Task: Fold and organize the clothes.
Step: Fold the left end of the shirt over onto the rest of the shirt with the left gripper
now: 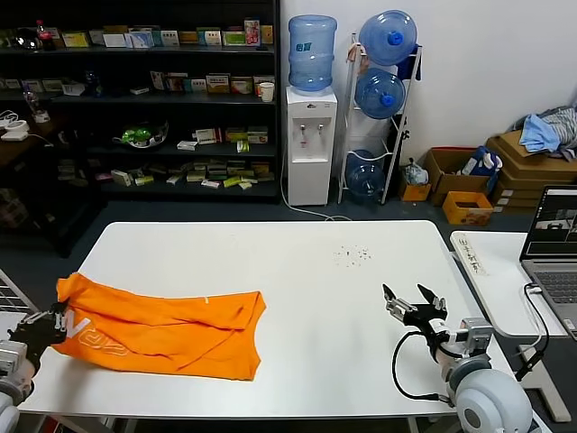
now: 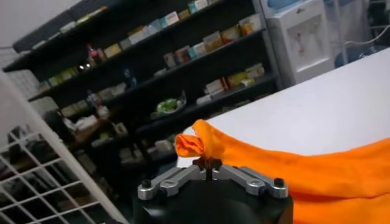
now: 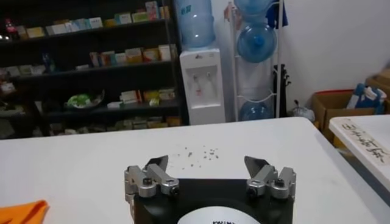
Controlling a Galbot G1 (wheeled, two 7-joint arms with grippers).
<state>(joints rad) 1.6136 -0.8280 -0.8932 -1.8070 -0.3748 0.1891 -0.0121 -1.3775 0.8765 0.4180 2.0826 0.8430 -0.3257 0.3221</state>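
Head view: right gripper (image 1: 413, 301) nearest, hovering over white table (image 1: 297, 271), fingers spread wide, empty. Orange T-shirt (image 1: 167, 327) crumpled at table's left side; left gripper (image 1: 52, 323) at its left edge.
Left wrist view: fingers closed, pinching shirt corner.
Right wrist view: jaws wide apart, nothing between.

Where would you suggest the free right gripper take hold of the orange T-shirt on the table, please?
Probably the hem corner nearest it, at the front right of the orange T-shirt, coming in low from the robot's right. That edge lies flat and loose on the white table, opposite the end the left gripper has pinched. The right gripper hovers beside it over bare tabletop, jaws spread.
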